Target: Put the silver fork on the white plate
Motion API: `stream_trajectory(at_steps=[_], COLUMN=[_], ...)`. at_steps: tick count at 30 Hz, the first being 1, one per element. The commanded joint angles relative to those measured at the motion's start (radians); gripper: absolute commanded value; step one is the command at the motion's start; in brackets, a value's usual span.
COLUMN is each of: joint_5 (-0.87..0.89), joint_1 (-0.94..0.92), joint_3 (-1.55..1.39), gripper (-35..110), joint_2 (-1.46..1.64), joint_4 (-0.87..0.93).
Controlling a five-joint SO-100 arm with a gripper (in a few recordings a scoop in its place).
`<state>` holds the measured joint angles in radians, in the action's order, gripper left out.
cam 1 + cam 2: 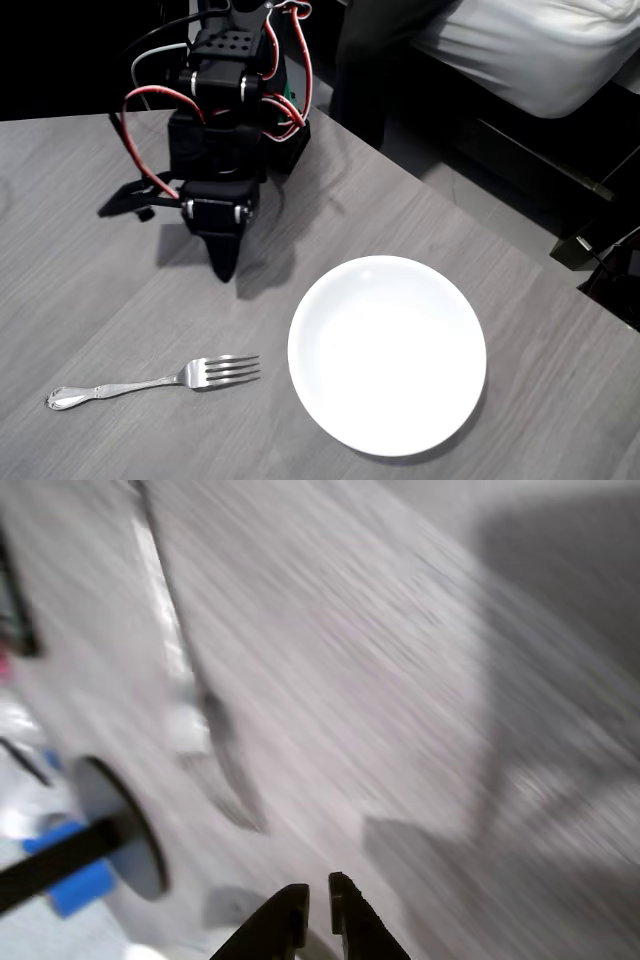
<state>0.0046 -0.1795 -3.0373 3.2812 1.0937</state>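
Observation:
In the overhead view the silver fork (150, 383) lies flat on the grey table near the front left, tines pointing right toward the white plate (387, 355). The plate sits bare at the front centre-right, a short gap from the tines. My gripper (222, 268) hangs behind both, its black tip pointing down at the table, above and slightly right of the fork. Its fingers are together with nothing between them. The wrist view is motion-blurred: the fingers (290, 905) show at the bottom edge, nearly touching, and a pale streak that may be the fork (185, 710) runs ahead on the left.
The arm's base and red and white cables (150, 170) occupy the table's back left. The table's right edge (480, 230) runs diagonally, with a dark gap and white bedding (540, 50) beyond it. Bare grey tabletop (90, 300) lies between gripper, fork and plate.

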Motion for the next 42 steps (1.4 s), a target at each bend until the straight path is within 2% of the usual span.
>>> stream_trajectory(at_steps=[1,5,10,12,15,18,28,42], joint_5=[-0.066,-0.141,-0.115,-0.083,-0.094,-0.153,-0.222,-0.319], joint_1=[-0.067,-0.055,-0.052,-0.064,-0.048,-0.028,-0.017,-0.031], joint_3=[0.063,0.164,0.488,0.704,1.06,1.21,1.247,1.391], gripper=[0,0,2,6,5,14,22,22], joint_2=[0.026,-0.118,-0.583,-0.842,-1.27,-1.525,-1.73,-1.954], joint_4=[-0.067,-0.124,-0.146,-0.075,0.133,0.176,0.106,0.084])
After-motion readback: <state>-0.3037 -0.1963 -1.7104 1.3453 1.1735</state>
